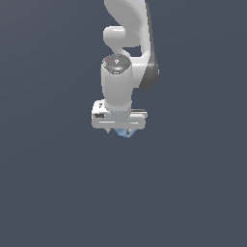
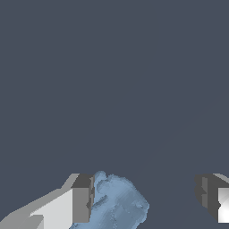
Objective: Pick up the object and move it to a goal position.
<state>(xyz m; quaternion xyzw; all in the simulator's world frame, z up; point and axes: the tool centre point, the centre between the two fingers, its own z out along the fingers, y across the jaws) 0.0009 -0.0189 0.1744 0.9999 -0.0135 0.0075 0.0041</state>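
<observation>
I see my arm (image 1: 126,34) as smooth white rounded casings with a dark grey joint band. A grey cap with tiny coloured dots tops the wrist. The claw (image 2: 145,197) is boxy white with grey fingertips (image 2: 82,199).

My arm (image 1: 126,43) reaches down from the top of the exterior view, its end effector (image 1: 123,131) hanging below the wrist over the table (image 1: 48,193). The object (image 1: 125,133) sits directly beneath the end effector, peeking out under it. In the wrist view, I find the object (image 2: 117,203) between the two fingers, touching one finger (image 2: 82,199) and well apart from the other (image 2: 206,194).
</observation>
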